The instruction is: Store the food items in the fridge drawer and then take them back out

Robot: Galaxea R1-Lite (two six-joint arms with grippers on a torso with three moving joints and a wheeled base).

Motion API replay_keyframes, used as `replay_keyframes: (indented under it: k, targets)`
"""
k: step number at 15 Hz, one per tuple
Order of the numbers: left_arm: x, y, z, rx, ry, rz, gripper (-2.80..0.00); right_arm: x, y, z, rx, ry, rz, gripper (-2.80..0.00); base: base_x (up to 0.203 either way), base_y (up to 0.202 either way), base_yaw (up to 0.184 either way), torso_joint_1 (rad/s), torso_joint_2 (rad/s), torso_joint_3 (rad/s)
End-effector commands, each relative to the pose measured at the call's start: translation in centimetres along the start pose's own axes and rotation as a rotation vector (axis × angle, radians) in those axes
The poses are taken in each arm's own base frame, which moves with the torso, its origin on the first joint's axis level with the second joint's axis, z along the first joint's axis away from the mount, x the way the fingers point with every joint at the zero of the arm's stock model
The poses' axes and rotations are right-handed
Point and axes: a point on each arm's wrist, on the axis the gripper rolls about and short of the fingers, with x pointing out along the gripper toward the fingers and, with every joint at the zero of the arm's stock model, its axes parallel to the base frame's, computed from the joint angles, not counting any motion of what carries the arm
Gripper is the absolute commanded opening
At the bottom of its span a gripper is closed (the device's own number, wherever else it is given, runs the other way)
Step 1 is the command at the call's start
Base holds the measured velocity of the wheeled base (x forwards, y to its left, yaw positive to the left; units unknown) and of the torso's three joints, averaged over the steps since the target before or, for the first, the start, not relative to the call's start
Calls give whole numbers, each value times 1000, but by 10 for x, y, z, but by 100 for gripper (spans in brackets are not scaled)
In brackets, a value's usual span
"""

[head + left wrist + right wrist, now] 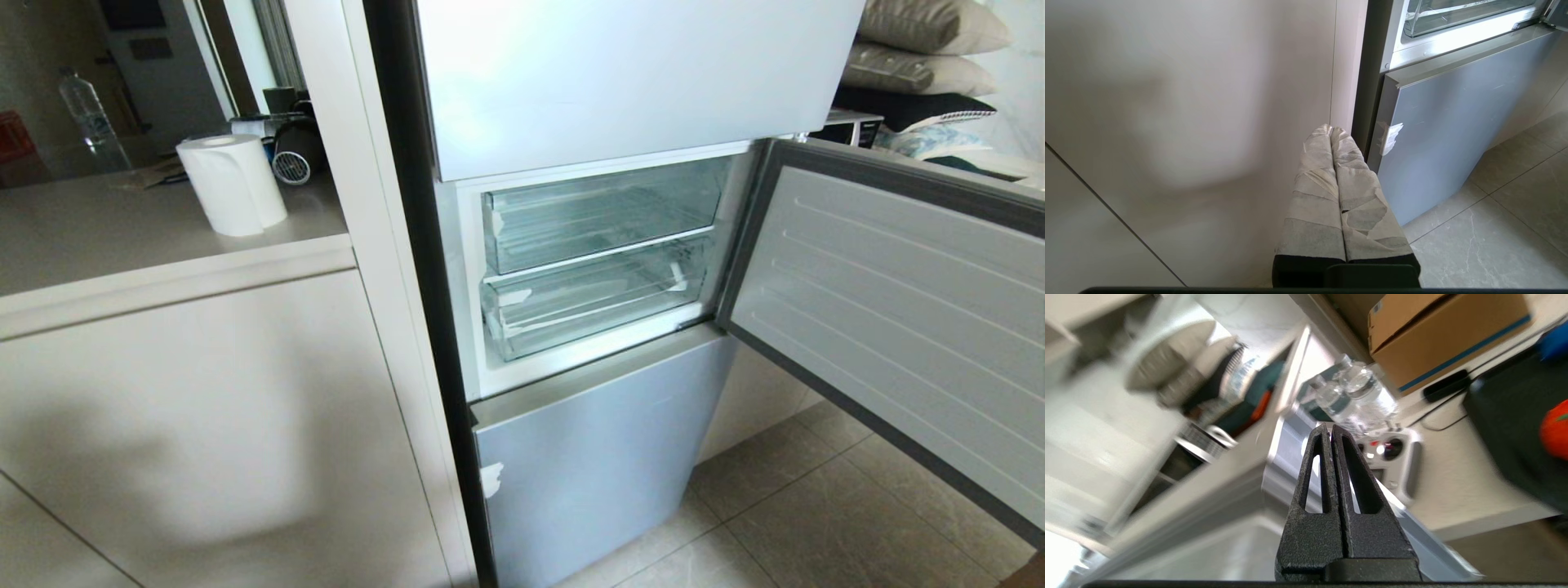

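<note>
The fridge's middle compartment stands open in the head view, with two clear plastic drawers stacked in it, an upper one [600, 216] and a lower one [588, 298]. Both are pushed in and look empty. Which of them is the fridge drawer I cannot tell. A round orange-red fruit [1555, 433] lies on a dark surface at the edge of the right wrist view. My right gripper [1331, 428] is shut and empty, pointing at a cluttered tabletop, apart from the fruit. My left gripper [1331, 128], its fingers wrapped in tape, is shut and parked low beside the fridge's lower door [1453, 122].
The compartment's door [898, 310] is swung wide open to the right. A paper roll [233, 184] and a water bottle [90, 114] stand on the counter left of the fridge. Near the right gripper are water bottles [1359, 392], a handheld controller [1392, 457] and a cardboard box [1445, 330].
</note>
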Motion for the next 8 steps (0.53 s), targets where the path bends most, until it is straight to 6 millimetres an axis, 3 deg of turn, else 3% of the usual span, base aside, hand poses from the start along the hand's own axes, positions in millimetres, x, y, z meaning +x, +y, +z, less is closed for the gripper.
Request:
replay_keyframes:
  k: [1,8]
  targets:
    - [0,0,0,0,-1,0,-280,28,-21,-5,130,62,-40,-280,0,0,0,0,0,0]
    - [0,0,0,0,1,1,-280,68,-47,-5,338,172,-30,-280,0,0,0,0,0,0]
